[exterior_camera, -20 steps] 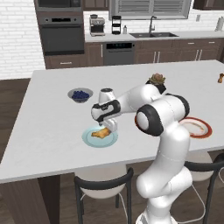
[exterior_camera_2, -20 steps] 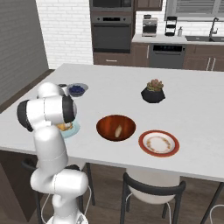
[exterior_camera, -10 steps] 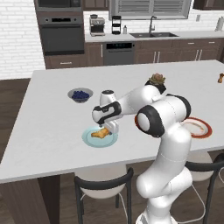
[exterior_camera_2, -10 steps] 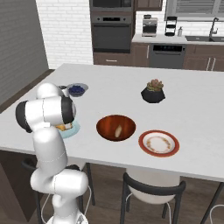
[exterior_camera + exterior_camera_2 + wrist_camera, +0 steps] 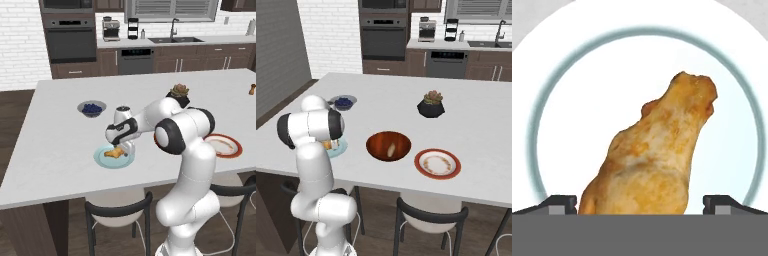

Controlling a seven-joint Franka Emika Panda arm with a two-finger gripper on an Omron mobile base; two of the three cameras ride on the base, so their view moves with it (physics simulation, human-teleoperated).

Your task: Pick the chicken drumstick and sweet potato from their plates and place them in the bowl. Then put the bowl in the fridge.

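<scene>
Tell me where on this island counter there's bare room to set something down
Free: the far stretch of the counter behind the plant pot, and the left end beside the blueberry bowl. Crowded: the near edge, where the light blue plate with the chicken drumstick under the open pincer, the bowl holding the sweet potato, and the red-rimmed plate line up.

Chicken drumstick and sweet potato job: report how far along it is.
Done: the sweet potato lies in the bowl, and the red-rimmed plate beside it holds no food.
In hand: the gripper is down over the chicken drumstick on the light blue plate, fingers open to either side of it, not yet closed.
Left: grip the drumstick, drop it in the bowl, then carry the bowl to the fridge.
</scene>
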